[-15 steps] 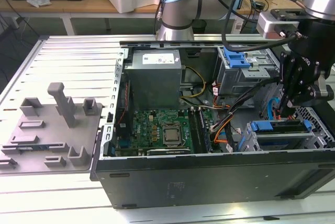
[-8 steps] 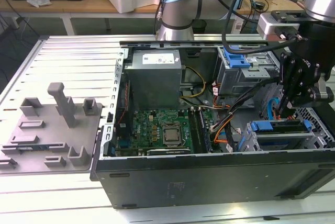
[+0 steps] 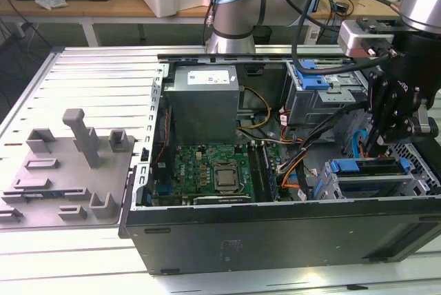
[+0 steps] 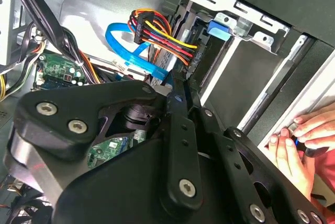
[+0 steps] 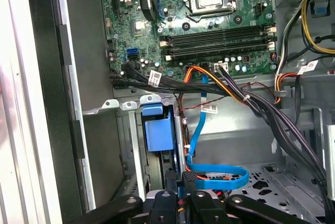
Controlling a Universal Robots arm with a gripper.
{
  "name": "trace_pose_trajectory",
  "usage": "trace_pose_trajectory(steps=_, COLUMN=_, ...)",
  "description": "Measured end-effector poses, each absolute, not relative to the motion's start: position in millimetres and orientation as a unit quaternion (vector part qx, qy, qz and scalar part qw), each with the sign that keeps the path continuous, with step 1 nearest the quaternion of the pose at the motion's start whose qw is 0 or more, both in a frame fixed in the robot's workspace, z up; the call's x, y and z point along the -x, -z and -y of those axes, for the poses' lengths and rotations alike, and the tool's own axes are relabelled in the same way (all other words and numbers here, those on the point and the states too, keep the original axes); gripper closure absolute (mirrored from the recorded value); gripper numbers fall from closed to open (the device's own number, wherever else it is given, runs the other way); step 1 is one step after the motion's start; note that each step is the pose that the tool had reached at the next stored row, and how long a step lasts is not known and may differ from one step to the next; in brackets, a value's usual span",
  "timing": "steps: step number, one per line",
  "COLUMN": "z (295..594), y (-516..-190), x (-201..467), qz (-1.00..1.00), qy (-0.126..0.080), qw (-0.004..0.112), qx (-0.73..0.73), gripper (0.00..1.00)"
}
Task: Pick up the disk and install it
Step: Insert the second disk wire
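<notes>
We see the gripper [image 3: 383, 145] hanging inside the open computer case [image 3: 275, 236] at the exterior view's right, above the disk [image 3: 368, 165] in its bay. Its jaws are nearly closed. A person's hands hold a small object beyond the case edge.

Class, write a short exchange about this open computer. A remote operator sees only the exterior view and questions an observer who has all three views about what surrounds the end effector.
Operator: The end effector blocks my view of the case corner. Is anyone near it?
Observer: Yes. In the second wrist view a person's hands hold a small object beyond the case's edge.
Operator: What lies inside, close to the end effector?
Observer: In the first wrist view a blue cable lies in a loop on the perforated case floor right beside it.
</notes>
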State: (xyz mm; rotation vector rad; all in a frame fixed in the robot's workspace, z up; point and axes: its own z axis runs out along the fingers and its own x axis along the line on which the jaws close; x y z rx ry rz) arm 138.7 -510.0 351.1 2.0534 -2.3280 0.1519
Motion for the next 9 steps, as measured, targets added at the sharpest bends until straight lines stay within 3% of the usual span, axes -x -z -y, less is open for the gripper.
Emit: trace_pose_trajectory(steps=9, z=510.0, y=-349.9, x=-138.7, qz=0.747, qy=-0.049, qw=0.017, qx=-0.662, gripper=0.84)
